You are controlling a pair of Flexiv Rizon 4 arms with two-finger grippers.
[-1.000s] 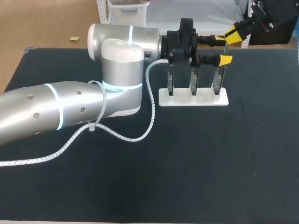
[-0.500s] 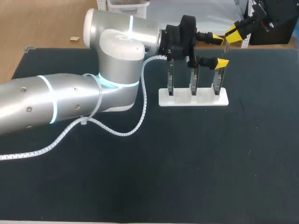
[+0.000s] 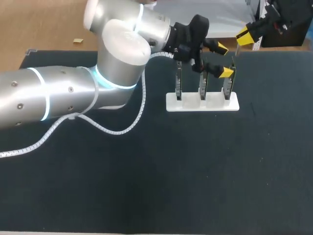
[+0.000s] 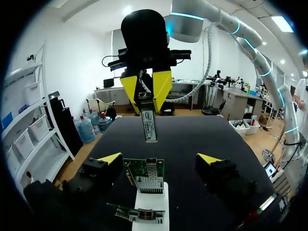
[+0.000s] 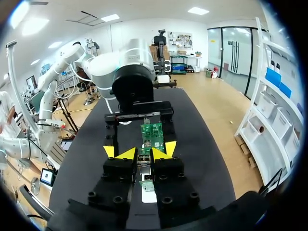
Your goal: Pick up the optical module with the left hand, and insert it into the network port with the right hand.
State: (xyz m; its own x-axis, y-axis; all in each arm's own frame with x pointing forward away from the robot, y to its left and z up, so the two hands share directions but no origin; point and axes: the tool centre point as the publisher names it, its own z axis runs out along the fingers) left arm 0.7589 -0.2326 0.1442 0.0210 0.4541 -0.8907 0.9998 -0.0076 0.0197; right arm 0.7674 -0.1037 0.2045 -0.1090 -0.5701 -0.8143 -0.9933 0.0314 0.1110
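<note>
Currently the left gripper [image 3: 224, 59] is held stretched out, wide open and empty, over the network card [image 4: 146, 174]. Just ahead, the optical module [image 4: 149, 126] is clamped upright by the right gripper [image 4: 146, 98].

Robotics lab, viewed from the bench: a silver robot arm [image 3: 73, 98] banded with glowing rings extends across a table [image 3: 195, 171] covered in dark matting, while a second arm [image 3: 276, 22] in black comes in at the far corner. Between them, a white stand [image 3: 203, 104] holds green circuit boards [image 4: 144, 174] upright in a row — the fixtures of an electronics test bench.
</note>
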